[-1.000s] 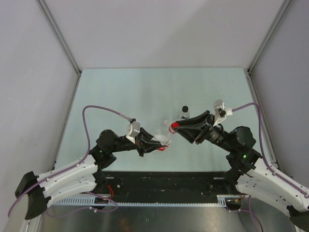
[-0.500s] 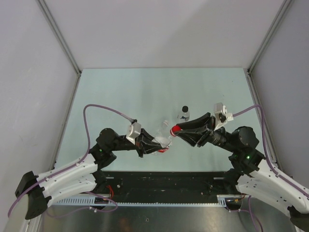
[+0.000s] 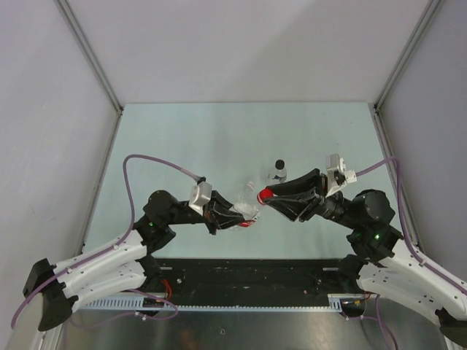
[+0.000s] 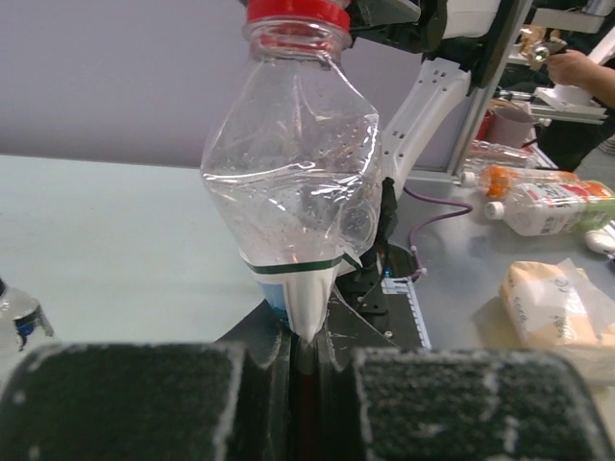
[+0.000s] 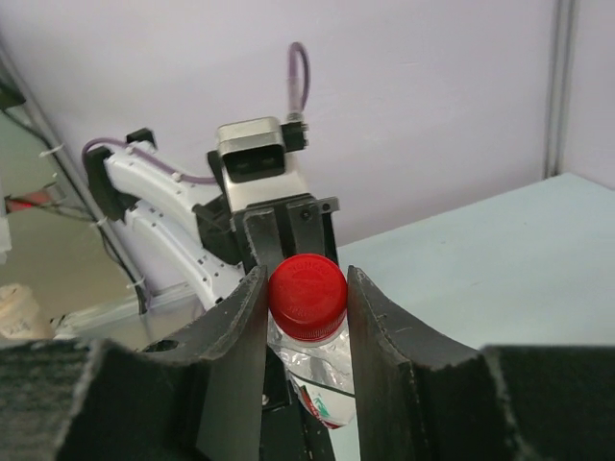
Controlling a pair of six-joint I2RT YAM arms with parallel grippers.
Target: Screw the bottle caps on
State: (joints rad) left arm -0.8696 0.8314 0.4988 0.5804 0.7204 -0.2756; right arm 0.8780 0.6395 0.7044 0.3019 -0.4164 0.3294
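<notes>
My left gripper (image 3: 232,217) is shut on the lower end of a crumpled clear bottle (image 4: 288,182) with a red-and-white label, squeezing it flat between the pads (image 4: 125,403). The bottle's neck points towards the right arm. My right gripper (image 3: 265,195) is shut on the red cap (image 5: 307,296), which sits on that bottle's neck (image 5: 322,370). The cap also shows in the left wrist view (image 4: 296,12). A second small clear bottle (image 3: 276,173) with a black cap stands on the table just behind the grippers. No white cap or third bottle shows on the table.
The pale green table (image 3: 219,138) is walled by grey panels on three sides. The black rail (image 3: 248,270) runs along the near edge between the arm bases. In the left wrist view, bottles (image 4: 538,206) and a bag (image 4: 557,303) lie on a bench off the table.
The right gripper has turned slightly about the red cap, its wrist shifting a little right and down. The left gripper still holds the bottle in nearly the same place.
</notes>
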